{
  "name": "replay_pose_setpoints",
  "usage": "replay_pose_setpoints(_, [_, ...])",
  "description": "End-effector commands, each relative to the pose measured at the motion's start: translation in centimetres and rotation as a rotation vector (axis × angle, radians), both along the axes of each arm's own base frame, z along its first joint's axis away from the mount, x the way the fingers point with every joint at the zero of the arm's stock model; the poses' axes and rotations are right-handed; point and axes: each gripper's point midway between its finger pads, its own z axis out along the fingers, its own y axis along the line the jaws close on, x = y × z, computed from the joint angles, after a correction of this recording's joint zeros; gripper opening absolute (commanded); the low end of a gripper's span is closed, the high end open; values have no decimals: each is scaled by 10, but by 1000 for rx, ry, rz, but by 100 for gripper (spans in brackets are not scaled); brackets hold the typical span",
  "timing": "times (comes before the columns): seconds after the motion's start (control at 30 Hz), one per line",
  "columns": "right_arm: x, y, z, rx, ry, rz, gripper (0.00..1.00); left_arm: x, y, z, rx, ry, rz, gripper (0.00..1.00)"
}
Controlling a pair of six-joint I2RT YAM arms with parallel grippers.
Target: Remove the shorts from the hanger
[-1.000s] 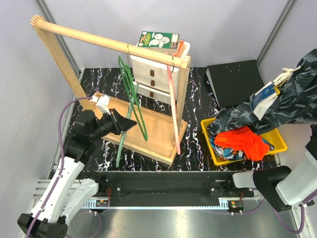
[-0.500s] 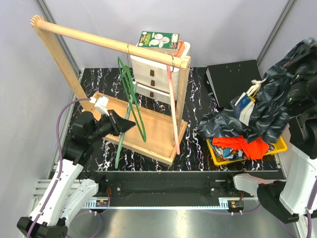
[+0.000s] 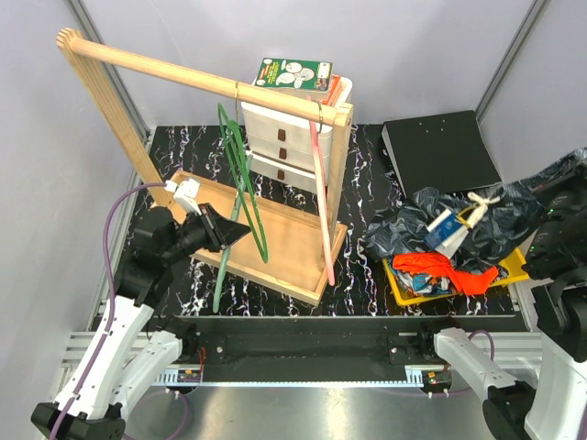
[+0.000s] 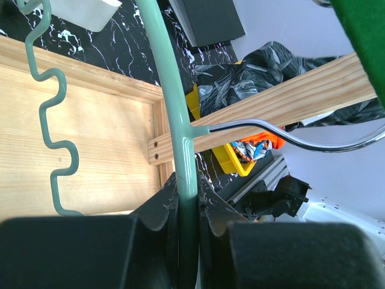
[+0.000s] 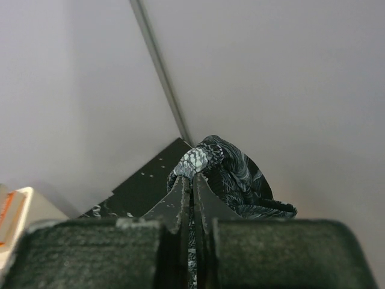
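Left gripper (image 3: 231, 235): closed to a narrow gap around the stem of a pale green hanger (image 3: 221, 275), well above the base board (image 3: 289, 240) of the wooden rack. Seen from the left wrist as two black fingers (image 4: 159, 208) squeezing that stem from either side, with a chrome hook (image 4: 325, 144) branching off higher up.

Right gripper (image 5: 193, 180): pressed fully together, pinching a fold of the dark navy-grey patterned shorts (image 3: 431, 220) at the tips. Held high at the far right edge of the overhead view, mostly hidden there behind the cloth.

Dark shorts: draped from that grip down across the yellow bin (image 3: 400, 286) and spilling past its left rim onto the black marbled tabletop (image 3: 183, 147). A blue and white tag (image 3: 444, 231) and a cream drawstring (image 3: 481, 199) lying on top of the fabric.

Plain bright orange shorts (image 3: 463, 273): in the bin, under the dark pair, one corner reaching over the near rim. Beneath the orange, a glimpse of blue, orange and white print (image 3: 422, 282), probably the third pair of shorts, too covered to tell more.

All three garments well apart from the rack. On the rail (image 3: 183, 73): a dark green hanger (image 3: 246, 174) beside the pale one and a pink hanger (image 3: 320, 202) near the right post. Behind the rack, a white drawer unit (image 3: 284, 137) topped by a green box (image 3: 293, 71). Behind the bin, a black binder (image 3: 440, 151) flat on the tabletop.
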Motion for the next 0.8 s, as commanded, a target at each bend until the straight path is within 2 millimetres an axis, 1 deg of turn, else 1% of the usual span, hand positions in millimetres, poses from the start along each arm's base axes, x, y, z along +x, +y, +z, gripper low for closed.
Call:
replay_pose_setpoints(0.0, [2,-13,-21,-13,59,-100,0,-6,4,-5,18,38,10,0])
replay_pose_setpoints(0.03, [4,-11,-27,-9,67,-91,0,-6,4,-3,16,34,12,0])
replay_pose_setpoints(0.07, [9,-8,-37,15,72,-77,0,-6,4,-2,14,30,14,0])
replay_pose_setpoints(0.13, [21,4,-52,31,104,-7,0,-7,5,-1,10,29,16,0])
replay_pose_setpoints(0.17, [29,10,-66,57,125,18,0,-8,5,0,8,29,20,0])
replay_pose_setpoints(0.23, [40,23,-85,79,164,83,0,-8,7,0,7,29,35,0])
replay_pose_setpoints(0.27, [48,29,-99,107,186,105,0,-9,8,-2,9,33,40,0])
replay_pose_setpoints(0.33, [58,44,-114,138,211,181,0,-9,11,-2,8,33,61,0])
replay_pose_setpoints(0.37, [64,51,-126,163,230,207,0,-10,12,-4,9,37,66,0])
replay_pose_setpoints(0.4, [68,61,-130,175,238,258,0,-9,14,-5,12,40,81,0])
replay_pose_setpoints(0.43, [72,65,-136,186,249,277,0,-9,15,-5,13,37,89,0])
replay_pose_setpoints(0.47, [76,69,-148,201,271,290,0,-10,16,-5,16,37,96,0])
replay_pose_setpoints(0.53, [79,74,-160,218,296,307,0,-10,21,-6,26,41,119,0])
replay_pose_setpoints(0.57, [80,76,-174,241,316,306,0,-9,23,-5,33,37,132,0])
replay_pose_setpoints(0.63, [80,82,-190,281,338,326,0,-8,30,-5,56,30,167,0])
replay_pose_setpoints(0.67, [79,85,-206,321,357,327,0,-8,32,-6,66,30,180,0])
replay_pose_setpoints(0.73, [77,89,-227,369,395,323,0,-6,40,-6,86,28,227,0])
replay_pose_setpoints(0.77, [78,90,-247,404,433,305,0,-6,43,-6,89,26,243,0])
